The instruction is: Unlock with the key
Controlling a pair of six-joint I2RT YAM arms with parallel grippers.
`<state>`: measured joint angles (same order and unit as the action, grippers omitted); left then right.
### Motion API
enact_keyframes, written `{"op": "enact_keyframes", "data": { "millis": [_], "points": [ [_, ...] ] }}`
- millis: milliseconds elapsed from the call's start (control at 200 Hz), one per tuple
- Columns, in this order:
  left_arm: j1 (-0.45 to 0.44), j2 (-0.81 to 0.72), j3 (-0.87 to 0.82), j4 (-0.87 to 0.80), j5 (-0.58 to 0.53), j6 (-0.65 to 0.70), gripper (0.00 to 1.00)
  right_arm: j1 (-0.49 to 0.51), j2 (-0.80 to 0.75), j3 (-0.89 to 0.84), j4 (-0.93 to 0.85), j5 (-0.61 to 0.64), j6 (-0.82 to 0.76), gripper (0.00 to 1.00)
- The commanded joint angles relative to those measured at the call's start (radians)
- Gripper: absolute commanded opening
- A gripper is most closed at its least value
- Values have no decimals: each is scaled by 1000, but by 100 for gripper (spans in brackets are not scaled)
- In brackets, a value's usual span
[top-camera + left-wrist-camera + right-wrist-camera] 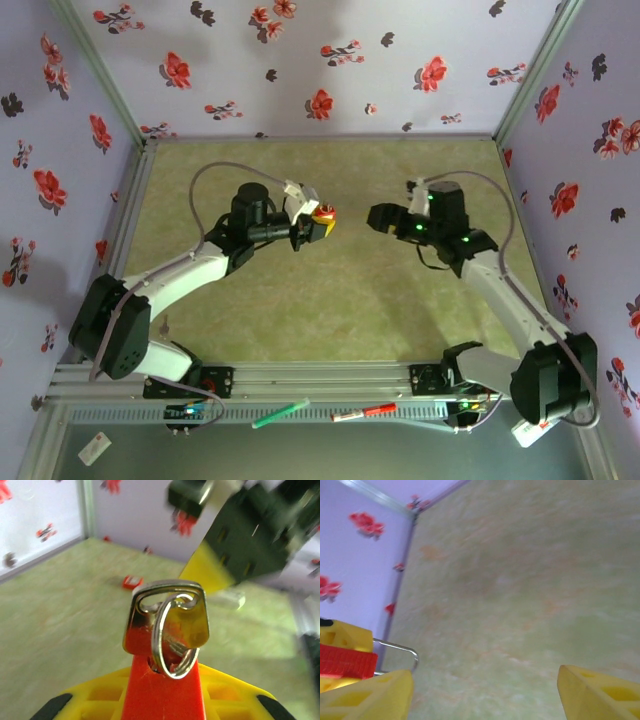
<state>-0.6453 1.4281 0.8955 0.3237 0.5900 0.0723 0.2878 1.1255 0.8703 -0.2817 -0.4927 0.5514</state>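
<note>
While the left hand point(312, 226) clamps the red padlock point(161, 695), the right hand point(382, 217), gaping and empty, should back away from the key point(194, 619).

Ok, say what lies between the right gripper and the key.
Nothing: the top external view shows bare green mat between the open right gripper and the key in the red padlock the left gripper holds.

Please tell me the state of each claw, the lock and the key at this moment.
left claw: shut on the red lock.
right claw: open, empty.
red lock: held off the table; locked or not, cannot tell.
key: head sticks up from the lock's end, ring through it.
</note>
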Motion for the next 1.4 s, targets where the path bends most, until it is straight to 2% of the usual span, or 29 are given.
{"op": "enact_keyframes", "data": {
  "millis": [0, 175, 390, 725, 1020, 1075, 1110, 1135, 1185, 1230, 1290, 1395],
  "points": [
    [-1, 17, 10, -106, -174, 276, 0, -46, -63, -14, -200, 40, -111, 78],
    [-11, 101, -32, 5, -344, 387, 0, -60, -89, -21, -263, 49, -148, 79],
    [-63, 244, -70, 173, -531, 524, 0, -59, -83, -55, -227, 38, -117, 79],
    [-132, 382, -93, 279, -588, 573, 0, -59, -78, -71, -209, 30, -87, 78],
    [-192, 374, -142, 249, -604, 595, 0, -60, -93, -59, -245, 44, -106, 78],
    [-204, 365, -168, 266, -611, 576, 6, -60, -97, -56, -253, 47, -108, 79],
    [-211, 359, -182, 274, -610, 564, 14, -60, -100, -56, -255, 46, -110, 78],
    [-218, 352, -192, 279, -613, 561, 25, -60, -100, -56, -257, 44, -110, 79],
    [-230, 339, -217, 301, -625, 548, 52, -59, -102, -53, -263, 42, -112, 78],
    [-242, 323, -242, 330, -641, 539, 67, -59, -102, -49, -272, 42, -115, 79],
    [-257, 292, -269, 365, -666, 519, 81, -60, -102, -42, -283, 44, -116, 79],
    [-281, 186, -298, 342, -691, 458, 99, -60, -108, -37, -295, 41, -110, 78]
  ]
}}
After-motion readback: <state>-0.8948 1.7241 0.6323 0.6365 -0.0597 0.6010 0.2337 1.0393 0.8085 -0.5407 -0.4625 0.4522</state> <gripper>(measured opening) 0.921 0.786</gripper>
